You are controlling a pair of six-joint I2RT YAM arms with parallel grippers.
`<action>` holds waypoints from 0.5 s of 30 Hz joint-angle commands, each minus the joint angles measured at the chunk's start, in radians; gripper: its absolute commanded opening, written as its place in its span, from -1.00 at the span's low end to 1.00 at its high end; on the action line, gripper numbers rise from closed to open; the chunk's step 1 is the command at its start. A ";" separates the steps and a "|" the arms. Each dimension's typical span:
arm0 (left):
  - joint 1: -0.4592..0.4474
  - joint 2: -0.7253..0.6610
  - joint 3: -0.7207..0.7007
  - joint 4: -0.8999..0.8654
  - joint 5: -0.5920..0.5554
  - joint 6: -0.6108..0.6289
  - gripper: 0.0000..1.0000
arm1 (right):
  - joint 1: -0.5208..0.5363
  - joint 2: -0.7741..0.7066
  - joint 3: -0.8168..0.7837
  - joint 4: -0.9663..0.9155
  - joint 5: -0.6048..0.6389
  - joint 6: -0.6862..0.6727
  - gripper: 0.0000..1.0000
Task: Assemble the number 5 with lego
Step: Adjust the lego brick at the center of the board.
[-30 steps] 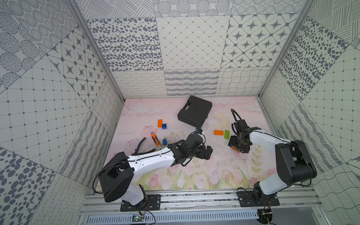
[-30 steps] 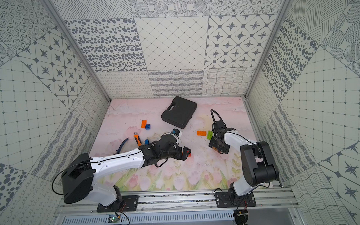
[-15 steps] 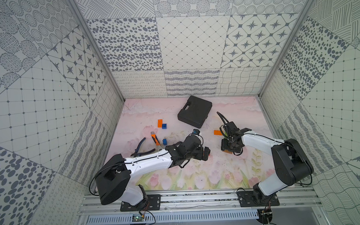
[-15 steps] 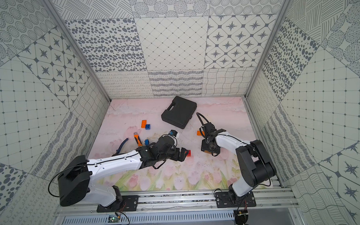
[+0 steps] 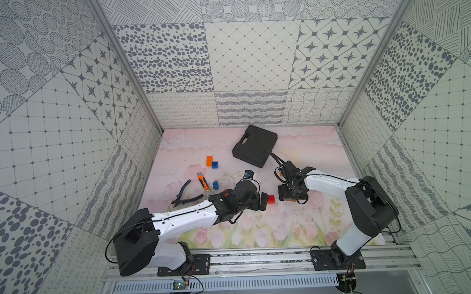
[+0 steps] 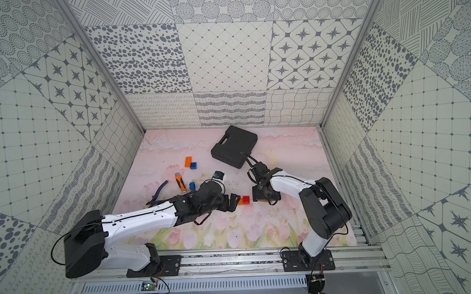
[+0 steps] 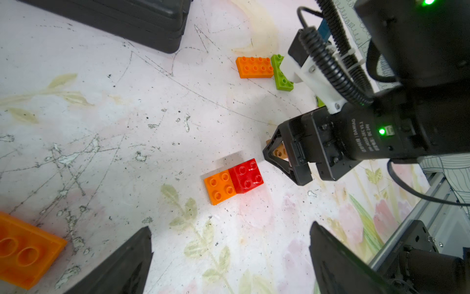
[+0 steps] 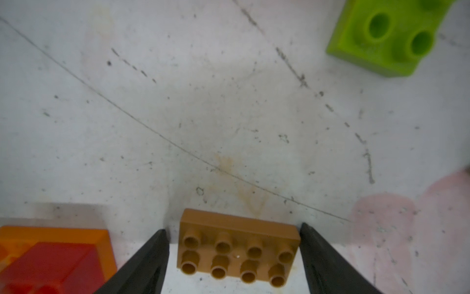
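Brown brick [image 8: 237, 247] studs-up between jaws of right gripper [image 8: 232, 229], slight gap one side. Red brick [image 8: 50, 264] stacked on orange brick [image 8: 84, 235] nearby; green brick [image 8: 381, 40] well apart.

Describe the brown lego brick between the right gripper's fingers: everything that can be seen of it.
The brown brick is tan, matte-looking plastic, with eight round studs in two rows of four, studs facing up. It appears to lie flat on the scuffed mat, set lengthwise between the fingers of the right gripper. One finger meets its end and a narrow gap shows at the other, so it looks straddled rather than clamped.
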 commanded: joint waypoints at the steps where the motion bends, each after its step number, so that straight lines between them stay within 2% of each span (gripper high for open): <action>1: 0.000 -0.006 0.006 0.038 -0.042 -0.007 0.99 | 0.000 -0.001 -0.030 -0.005 -0.002 0.156 0.70; 4: -0.001 -0.007 0.014 0.027 -0.040 -0.003 0.99 | -0.001 -0.007 -0.059 0.033 0.008 0.225 0.67; 9: -0.001 -0.020 0.009 0.020 -0.043 -0.003 0.99 | -0.001 0.026 -0.041 0.011 -0.002 0.200 0.50; 12: 0.000 -0.022 0.007 0.022 -0.048 -0.003 0.99 | 0.009 0.034 -0.025 -0.024 0.007 0.180 0.59; 15: -0.001 -0.015 0.009 0.026 -0.045 -0.004 0.99 | 0.018 0.016 -0.038 -0.030 0.002 0.177 0.60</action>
